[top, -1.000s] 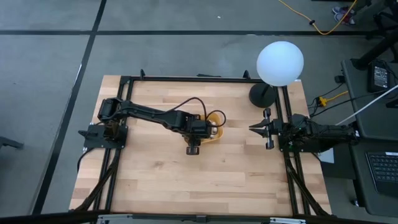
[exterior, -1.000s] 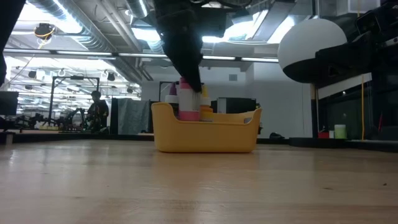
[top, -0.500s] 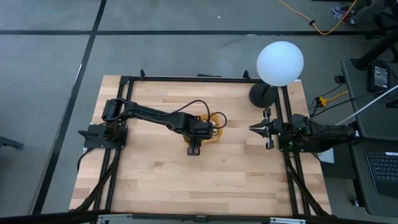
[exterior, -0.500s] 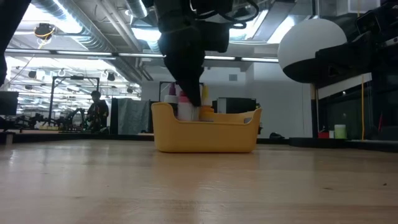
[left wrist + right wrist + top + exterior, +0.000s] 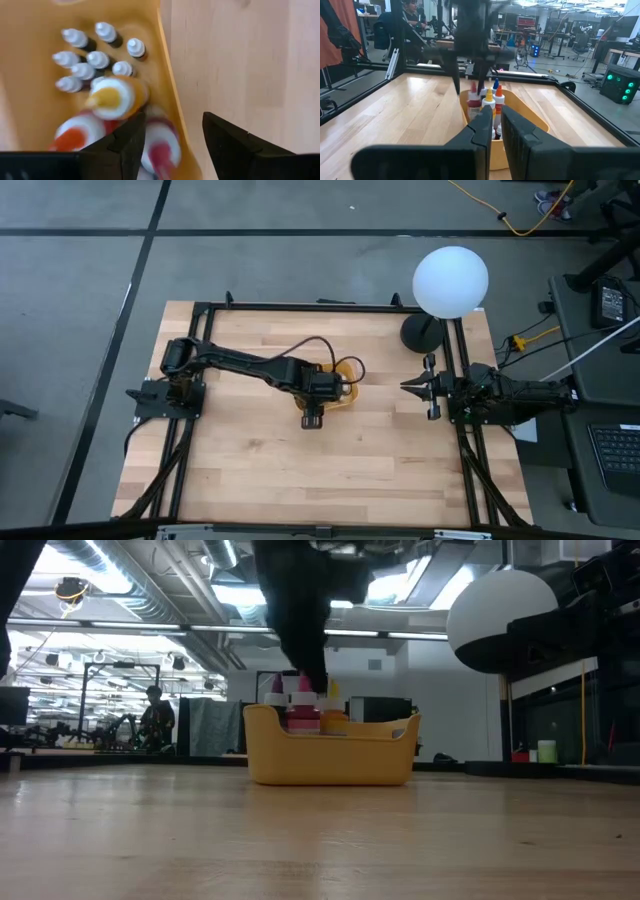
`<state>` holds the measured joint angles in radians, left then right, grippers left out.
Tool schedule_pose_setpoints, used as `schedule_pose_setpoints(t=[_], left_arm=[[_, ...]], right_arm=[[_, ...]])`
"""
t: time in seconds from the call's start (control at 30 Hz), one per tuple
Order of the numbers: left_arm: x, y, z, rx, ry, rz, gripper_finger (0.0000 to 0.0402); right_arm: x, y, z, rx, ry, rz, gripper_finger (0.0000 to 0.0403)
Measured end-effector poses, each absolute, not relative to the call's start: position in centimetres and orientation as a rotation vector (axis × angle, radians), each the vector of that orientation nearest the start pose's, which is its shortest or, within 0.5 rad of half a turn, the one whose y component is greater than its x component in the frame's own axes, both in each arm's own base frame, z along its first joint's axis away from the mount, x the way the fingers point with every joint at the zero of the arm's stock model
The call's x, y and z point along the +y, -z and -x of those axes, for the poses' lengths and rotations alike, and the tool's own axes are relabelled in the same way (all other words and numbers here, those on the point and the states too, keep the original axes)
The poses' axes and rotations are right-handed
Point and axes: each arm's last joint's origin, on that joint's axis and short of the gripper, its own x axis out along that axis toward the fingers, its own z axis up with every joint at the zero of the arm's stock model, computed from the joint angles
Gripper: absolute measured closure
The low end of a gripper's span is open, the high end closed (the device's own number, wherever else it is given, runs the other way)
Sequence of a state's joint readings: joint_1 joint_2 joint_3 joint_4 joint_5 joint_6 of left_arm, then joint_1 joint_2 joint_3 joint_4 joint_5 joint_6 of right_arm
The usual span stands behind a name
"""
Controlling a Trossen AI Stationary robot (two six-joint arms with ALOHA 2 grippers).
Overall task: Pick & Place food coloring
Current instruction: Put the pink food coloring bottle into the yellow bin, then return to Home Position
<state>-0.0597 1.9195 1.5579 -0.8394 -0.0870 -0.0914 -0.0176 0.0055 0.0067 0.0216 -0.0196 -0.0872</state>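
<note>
Overhead, left claw (image 5: 334, 387) hides food coloring (image 5: 112, 96).

one tray (image 5: 167, 95), over a dozen bottles (image 5: 116, 96)

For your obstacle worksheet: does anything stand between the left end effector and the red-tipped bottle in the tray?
Nothing visible does. The left end effector hangs open right over the red-tipped bottle, which stands in the tray against its wall.

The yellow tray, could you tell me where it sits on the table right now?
In the high view the yellow tray sits near the table's middle, under the left tool, left of the lamp base.
</note>
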Motion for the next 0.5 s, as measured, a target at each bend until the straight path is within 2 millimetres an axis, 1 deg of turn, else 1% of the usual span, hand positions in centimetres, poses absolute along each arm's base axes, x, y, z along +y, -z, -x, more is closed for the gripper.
schedule_pose_setpoints(t=[0.1,0.17,0.27,0.4,0.5], left_arm=[[-2.1,-25.5,-39.3,1.165,-0.08,-0.006,0.0211],[-2.0,-26.8,-38.9,1.171,-0.098,-0.019,0.0211],[-2.1,-29.5,-38.1,1.122,-0.131,-0.035,0.0211],[-2.4,-33.3,-35.7,1.04,-0.21,-0.013,0.0215],[-2.9,-36.2,-32.8,0.975,-0.288,-0.018,0.0219]], right_arm=[[-0.1,-16.7,-9.8,-0.023,-0.001,0.088,0.0359],[-0.1,-16.7,-9.8,-0.023,-0.001,0.088,0.0359],[-0.1,-16.7,-9.8,-0.023,-0.001,0.088,0.0359],[-0.1,-16.7,-9.8,-0.023,-0.001,0.088,0.0359],[-0.1,-16.7,-9.8,-0.023,-0.001,0.088,0.0359]])
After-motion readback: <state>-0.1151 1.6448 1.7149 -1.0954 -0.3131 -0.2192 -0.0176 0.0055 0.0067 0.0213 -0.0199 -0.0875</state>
